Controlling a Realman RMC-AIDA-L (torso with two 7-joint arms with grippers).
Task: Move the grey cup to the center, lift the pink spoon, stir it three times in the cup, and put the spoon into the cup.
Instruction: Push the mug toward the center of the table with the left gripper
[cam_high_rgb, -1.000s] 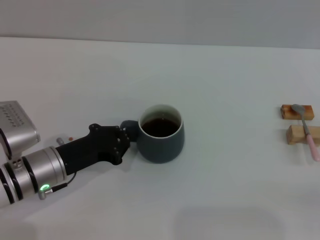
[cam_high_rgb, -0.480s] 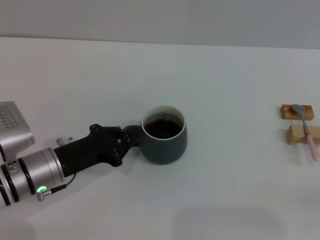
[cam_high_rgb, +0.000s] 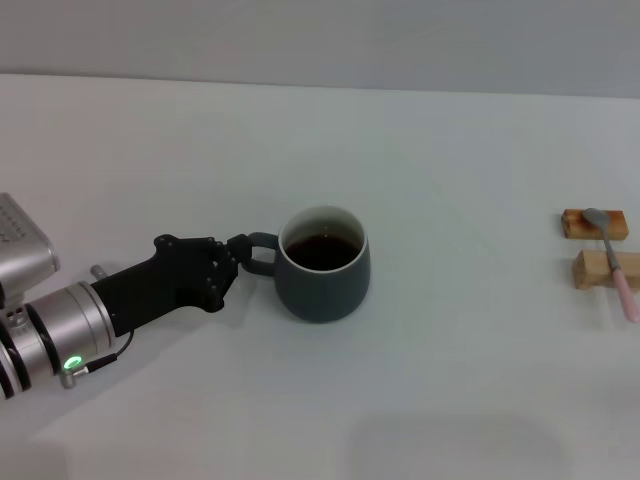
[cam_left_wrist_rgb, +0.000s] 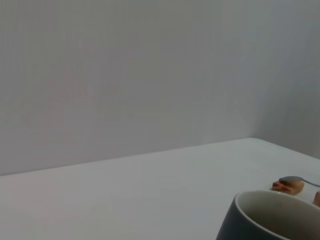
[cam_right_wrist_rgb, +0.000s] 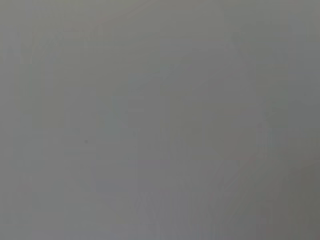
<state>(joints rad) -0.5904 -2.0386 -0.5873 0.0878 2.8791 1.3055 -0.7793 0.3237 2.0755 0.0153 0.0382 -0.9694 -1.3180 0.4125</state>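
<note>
The left pincer is at the grey cup's handle, though I cannot tell if it is apart or together; the cup is placed, and next comes lifting the pink spoon (cam_high_rgb: 617, 262) far right of the cup.

A plain, even grey surface fills the right wrist view, nothing distinguishable.
</note>
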